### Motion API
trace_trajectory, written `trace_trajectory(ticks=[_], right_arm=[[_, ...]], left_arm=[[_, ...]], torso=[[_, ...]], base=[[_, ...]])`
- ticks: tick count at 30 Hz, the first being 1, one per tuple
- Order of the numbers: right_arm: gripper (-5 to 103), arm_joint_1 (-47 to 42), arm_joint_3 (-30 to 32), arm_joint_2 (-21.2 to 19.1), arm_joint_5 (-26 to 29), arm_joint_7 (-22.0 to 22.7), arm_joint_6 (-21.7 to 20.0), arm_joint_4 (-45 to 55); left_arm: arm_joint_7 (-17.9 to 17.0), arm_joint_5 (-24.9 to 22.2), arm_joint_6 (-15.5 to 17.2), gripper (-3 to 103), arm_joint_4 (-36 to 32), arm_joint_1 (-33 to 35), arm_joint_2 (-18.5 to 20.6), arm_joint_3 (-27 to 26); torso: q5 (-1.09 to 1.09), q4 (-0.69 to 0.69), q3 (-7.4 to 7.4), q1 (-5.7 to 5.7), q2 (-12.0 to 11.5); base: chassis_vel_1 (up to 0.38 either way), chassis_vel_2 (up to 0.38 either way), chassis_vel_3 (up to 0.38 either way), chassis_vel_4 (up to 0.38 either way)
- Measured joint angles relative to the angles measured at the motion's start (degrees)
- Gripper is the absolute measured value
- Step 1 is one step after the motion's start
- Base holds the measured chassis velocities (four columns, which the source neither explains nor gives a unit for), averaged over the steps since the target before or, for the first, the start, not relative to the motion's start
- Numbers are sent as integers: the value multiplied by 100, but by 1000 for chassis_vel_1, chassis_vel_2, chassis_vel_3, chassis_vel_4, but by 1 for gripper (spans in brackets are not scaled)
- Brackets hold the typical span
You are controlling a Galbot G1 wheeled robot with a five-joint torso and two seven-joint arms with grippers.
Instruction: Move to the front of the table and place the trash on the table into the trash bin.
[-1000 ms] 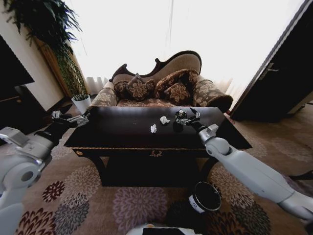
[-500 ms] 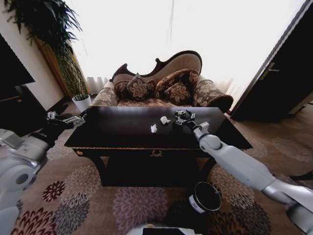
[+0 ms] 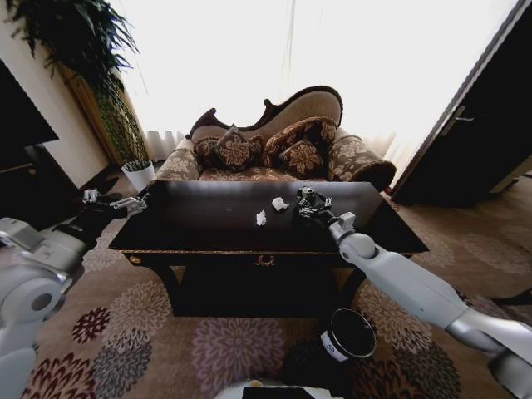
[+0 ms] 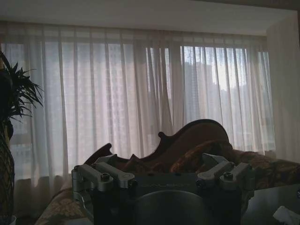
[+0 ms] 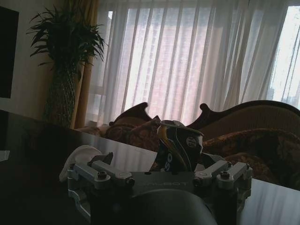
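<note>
Nearest me, the trash bin [image 3: 349, 335] stands on the carpet in front of the table [image 3: 208, 237], right of its centre. I have the right gripper [image 3: 309, 204] out over the far right of the tabletop, jaws spread wide around the black-and-silver shiny lump [image 5: 179, 146], with two white paper balls [image 3: 270, 211] just to its left. The left gripper [image 3: 112, 202] hangs off the table's left end, and its jaws stand wide open.

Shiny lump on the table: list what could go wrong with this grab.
1. The right gripper is at the shiny lump, which stands upright on the glossy table; a nudge may topple or slide it.
2. A paper ball lies close by and could get knocked away.
3. The trash bin sits low on the floor, so the carry risks a drop.
</note>
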Motion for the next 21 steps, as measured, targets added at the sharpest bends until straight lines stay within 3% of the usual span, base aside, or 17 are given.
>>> trace_trajectory(ticks=[5,9,13,14,21], right_arm=[[101,87,-77,30,55,-4,13,-19],[80,96,-96,-8,66,-20,68,35],[75,8,-30,-82,66,-70,127,70],[64,-17,-13,-97,66,-80,138,77],[42,-198,112,-193,50,-131,183,160]], left_arm=[[0,-5,-12,100,-15,57,15,-79],[1,0,-16,100,-16,64,3,-82],[0,10,-18,100,-10,61,1,-71],[1,10,-18,100,-9,58,1,-70],[0,12,-19,100,-5,32,5,-41]], torso=[[0,0,0,0,0],[0,0,0,0,0],[0,0,0,0,0],[0,0,0,0,0],[0,-1,0,0,0]], base=[[0,0,0,0],[0,0,0,0],[0,0,0,0],[0,0,0,0],[0,0,0,0]])
